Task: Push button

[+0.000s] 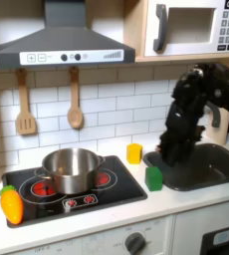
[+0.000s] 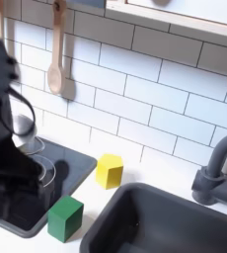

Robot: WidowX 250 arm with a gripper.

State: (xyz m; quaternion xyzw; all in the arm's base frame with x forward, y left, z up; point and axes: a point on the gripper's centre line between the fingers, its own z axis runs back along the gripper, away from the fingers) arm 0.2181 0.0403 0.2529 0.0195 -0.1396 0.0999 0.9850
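In the first exterior view, an orange toy carrot (image 1: 11, 203) lies at the counter's left edge, just beside the black stove top (image 1: 72, 191). A steel pot (image 1: 69, 170) stands on the stove between two red burner rings. Along the stove's front edge sit small red buttons (image 1: 78, 202), a short row of squarish red marks just in front of the pot; nothing touches them. Further right, a yellow block (image 1: 134, 152) stands near the tiled wall and a green block (image 1: 153, 177) sits at the stove's right edge, beside the dark sink (image 1: 201, 165). The black arm leans in from the first exterior view's right, and its gripper (image 1: 171, 149) hangs over the sink's left rim, near the yellow block and well apart from the buttons. The dark fingers blur together, so I cannot tell how far they stand open, and nothing is visibly held.

In the second exterior view, the arm (image 2: 7, 119) is a dark blur over the stove at the left, with the green block (image 2: 65, 217) and yellow block (image 2: 109, 170) to its right and the grey faucet (image 2: 218, 170) at the far right.
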